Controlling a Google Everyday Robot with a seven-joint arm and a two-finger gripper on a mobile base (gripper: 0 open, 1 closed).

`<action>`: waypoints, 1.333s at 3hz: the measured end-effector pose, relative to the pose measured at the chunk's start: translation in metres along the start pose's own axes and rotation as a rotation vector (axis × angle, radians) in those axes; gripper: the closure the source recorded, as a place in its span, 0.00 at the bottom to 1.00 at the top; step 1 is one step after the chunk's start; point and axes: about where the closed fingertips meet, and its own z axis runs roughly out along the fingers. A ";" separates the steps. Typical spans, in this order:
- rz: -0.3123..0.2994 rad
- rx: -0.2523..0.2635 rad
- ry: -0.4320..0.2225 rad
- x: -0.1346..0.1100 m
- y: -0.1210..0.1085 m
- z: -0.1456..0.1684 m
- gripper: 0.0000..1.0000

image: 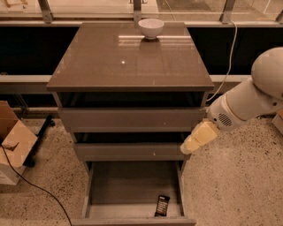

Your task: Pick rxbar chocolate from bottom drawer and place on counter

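hand [189,146], grip unclear, hangs beside middle drawer [128,151]; rxbar chocolate [162,205] lies in bottom drawer [124,185].

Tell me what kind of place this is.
Likely a robot test lab or office, not a home: a lone drawer cabinet on speckled floor by windows, with a cardboard box and loose cable. The claw hangs at the middle drawer's right end.

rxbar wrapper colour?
Black, pale lettering; camera view. The rxbar chocolate lies front-right in the bottom drawer; the gripper hangs above, further right.
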 end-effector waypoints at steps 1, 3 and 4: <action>0.048 -0.060 -0.015 0.014 -0.001 0.030 0.00; 0.117 -0.108 0.008 0.019 -0.001 0.068 0.00; 0.211 -0.168 0.033 0.032 -0.004 0.119 0.00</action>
